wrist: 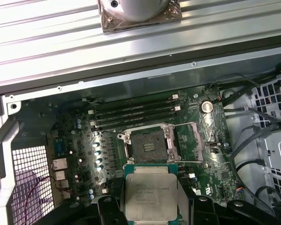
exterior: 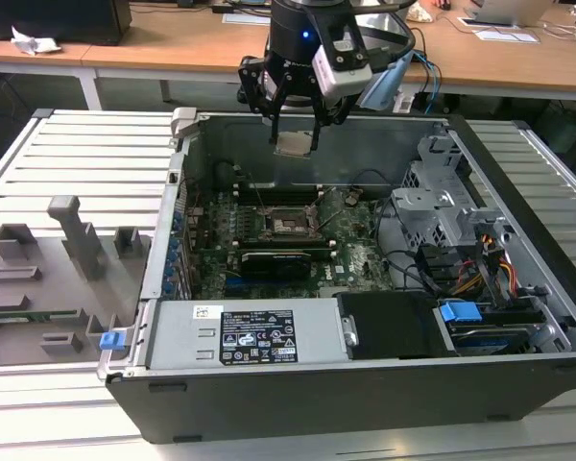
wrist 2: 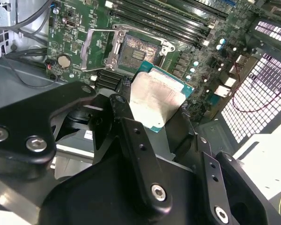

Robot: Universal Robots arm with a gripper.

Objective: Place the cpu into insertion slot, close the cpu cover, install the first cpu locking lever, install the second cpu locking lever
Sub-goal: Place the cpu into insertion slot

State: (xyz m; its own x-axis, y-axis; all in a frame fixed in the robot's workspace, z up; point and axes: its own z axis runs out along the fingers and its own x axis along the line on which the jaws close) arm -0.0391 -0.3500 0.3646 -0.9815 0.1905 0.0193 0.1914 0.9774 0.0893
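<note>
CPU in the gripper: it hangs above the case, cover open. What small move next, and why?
Probably a short descent toward the insertion slot, correcting sideways as needed. The gripper holds the cpu well above the motherboard, the cpu cover stands swung open, and the slot looks empty, so the way seems free.

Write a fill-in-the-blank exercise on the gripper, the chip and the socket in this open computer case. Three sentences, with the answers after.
1. The gripper is shut on the ____.
2. The insertion slot lies ____, with nothing seated in it.
3. The cpu cover is swung ____, away from the slot.

Missing words: cpu; empty; open.
</note>
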